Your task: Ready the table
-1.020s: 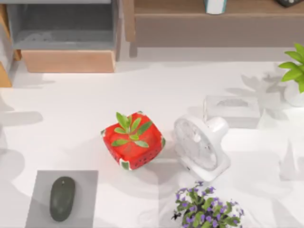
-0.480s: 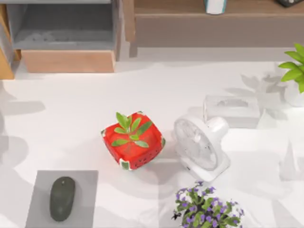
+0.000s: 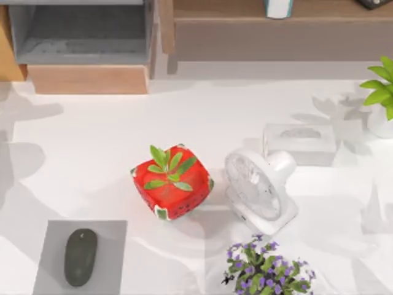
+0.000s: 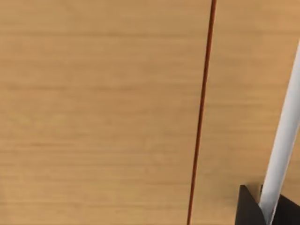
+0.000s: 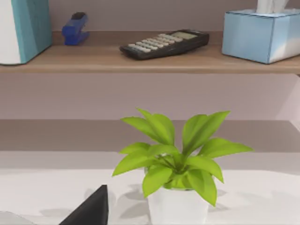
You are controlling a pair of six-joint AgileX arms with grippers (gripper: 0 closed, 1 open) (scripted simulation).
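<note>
You are looking down on the white worktop [image 3: 92, 141], which is spreading across nearly the whole top view. A red pot with a green sprig [image 3: 172, 180] is sitting near its middle, with a white desk fan [image 3: 259, 189] just beside it on the right. A pale tissue box [image 3: 299, 143] is lying behind the fan. At the near edge a purple-flowered plant [image 3: 268, 270] is standing, and at the near left corner a dark mouse [image 3: 80, 256] is resting on a grey square pad [image 3: 52, 236]. A leafy green plant in a white pot [image 5: 176, 169] is standing at the right edge. Along the far edge a light-wood shelf unit [image 3: 245, 9] is running; its shelf is carrying a blue stapler [image 5: 75, 28], a black calculator [image 5: 164, 43] and a blue tissue box [image 5: 261, 34].

The left wrist view is facing a wood panel [image 4: 93, 112] at close range. A dark tip of the right gripper [image 5: 91, 209] is showing above the worktop, facing the green plant. You cannot tell how wide either arm's fingers are standing.
</note>
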